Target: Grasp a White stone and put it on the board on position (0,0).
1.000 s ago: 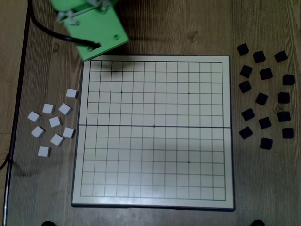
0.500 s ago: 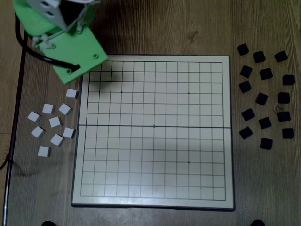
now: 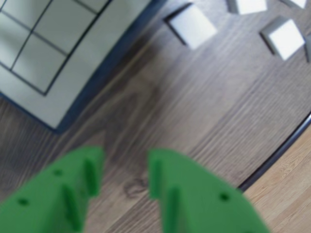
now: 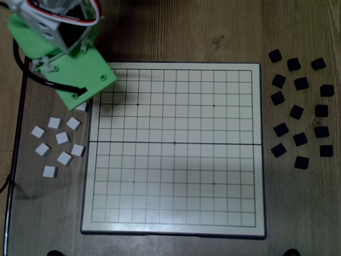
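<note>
Reaching for a stone is the step in hand, by my judgement: the green pincer (image 3: 125, 174) hangs over bare wood beside the corner of the board (image 3: 63, 58), its two fingers parted by a moderate gap with nothing between them. The nearest White stone (image 3: 192, 25) lies on the surface just off the board's dark rim, ahead of the pincer's tips; more white tiles sit farther from the board. The next move likely calls for carrying the pincer forward until that tile lies between the fingers, then lowering and closing.

The wrist view shows the finger gap and that it is empty. The fixed view hides both under the arm's green body (image 4: 74, 69), which also covers most of that nearest tile, yet it alone shows the whole board (image 4: 176, 149), bare of stones, the white cluster, and the black tiles (image 4: 298, 109) beyond the board's far side.
</note>
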Controlling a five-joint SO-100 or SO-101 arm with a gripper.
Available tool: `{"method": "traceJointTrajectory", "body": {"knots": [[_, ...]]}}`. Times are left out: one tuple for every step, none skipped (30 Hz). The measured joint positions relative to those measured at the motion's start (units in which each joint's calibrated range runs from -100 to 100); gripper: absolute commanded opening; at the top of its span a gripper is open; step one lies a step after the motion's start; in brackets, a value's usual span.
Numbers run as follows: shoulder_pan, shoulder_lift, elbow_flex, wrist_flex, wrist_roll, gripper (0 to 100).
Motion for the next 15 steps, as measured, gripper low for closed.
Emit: {"method": "traceJointTrajectory", "body": {"knots": [[0.0,0.64,-0.63,0.0,0.05,9],[0.0,1.46,-1.34,0.0,0.29,10],[-0.11,2.1,-1.97,0.0,0.49,10],[-0.43,2.65,-2.5,0.0,0.73,10],[-0.75,3.2,-3.04,0.0,1.03,10],[-1.19,3.74,-3.49,0.0,1.22,10],[-1.62,4.29,-3.84,0.0,1.51,10],[-1.83,4.84,-4.2,0.0,1.81,10],[-2.05,5.39,-4.47,0.0,2.15,10],[-2.05,5.94,-4.56,-0.08,2.59,11],[-2.05,6.67,-4.65,-0.32,3.13,11],[-2.05,7.12,-4.65,-0.32,3.57,11],[-2.05,7.67,-4.65,-0.32,4.0,11],[-2.05,8.04,-5.19,-0.32,4.54,12],[-2.05,8.4,-5.72,-0.32,4.93,12]]}}
